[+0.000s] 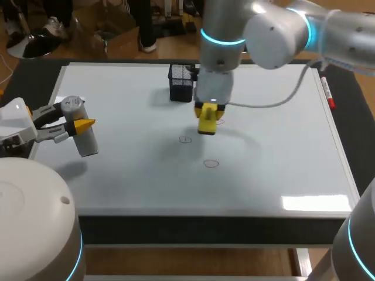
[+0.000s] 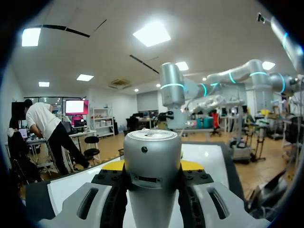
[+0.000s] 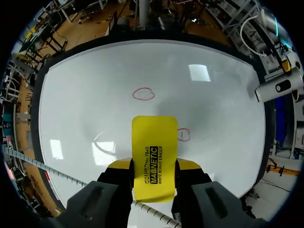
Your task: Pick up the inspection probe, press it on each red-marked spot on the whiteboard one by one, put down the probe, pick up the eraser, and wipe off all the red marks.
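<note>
Over the whiteboard's (image 1: 281, 146) centre, the right gripper (image 3: 153, 167) pinched the eraser (image 3: 153, 142) beside one red mark (image 1: 220, 121). Two more marks (image 1: 211, 163) lay at its six and eight o'clock, all apparently unwiped. At nine o'clock, the left gripper (image 2: 153, 167) clamped the probe (image 2: 153, 152), not yet put down.

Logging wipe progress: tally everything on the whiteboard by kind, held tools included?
probe: 1, in left gripper
eraser: 1, yellow, in right gripper
red marks: 3, one partly hidden by the eraser
black mesh holder: 1
pen: 1, at the board's edge
Total: 7
</note>
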{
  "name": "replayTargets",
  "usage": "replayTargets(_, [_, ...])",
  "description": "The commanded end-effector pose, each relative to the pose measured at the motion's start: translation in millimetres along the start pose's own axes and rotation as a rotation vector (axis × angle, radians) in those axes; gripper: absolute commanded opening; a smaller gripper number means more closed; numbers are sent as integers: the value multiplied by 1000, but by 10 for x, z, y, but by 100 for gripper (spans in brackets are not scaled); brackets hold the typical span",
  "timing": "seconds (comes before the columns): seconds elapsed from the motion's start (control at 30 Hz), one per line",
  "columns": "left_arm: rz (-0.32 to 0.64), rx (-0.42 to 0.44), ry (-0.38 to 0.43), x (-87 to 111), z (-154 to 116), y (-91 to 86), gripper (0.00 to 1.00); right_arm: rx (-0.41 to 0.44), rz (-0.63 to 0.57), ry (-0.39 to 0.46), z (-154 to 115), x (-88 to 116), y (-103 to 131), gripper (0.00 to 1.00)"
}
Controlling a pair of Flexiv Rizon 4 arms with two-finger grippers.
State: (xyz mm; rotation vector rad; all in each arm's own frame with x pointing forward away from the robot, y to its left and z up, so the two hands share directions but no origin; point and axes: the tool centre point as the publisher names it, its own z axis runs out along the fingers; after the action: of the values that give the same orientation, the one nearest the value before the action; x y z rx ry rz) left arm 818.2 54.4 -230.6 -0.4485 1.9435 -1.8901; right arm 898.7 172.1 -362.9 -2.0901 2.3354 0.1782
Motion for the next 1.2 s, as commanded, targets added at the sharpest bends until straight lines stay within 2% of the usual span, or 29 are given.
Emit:
replayTargets(0.03, [0,0,0,2,-2,-11,0,-11,-16,54,94,-269,45,0])
replayTargets(0.3, [0,0,0,2,-2,-11,0,-43,-97,38,257,-580,176,0])
replayTargets(0.57, [0,0,0,2,-2,-11,0,-50,-147,26,405,-788,199,0])
replayTargets(1.2, [0,0,0,2,-2,-11,0,-37,-194,7,615,-847,206,0])
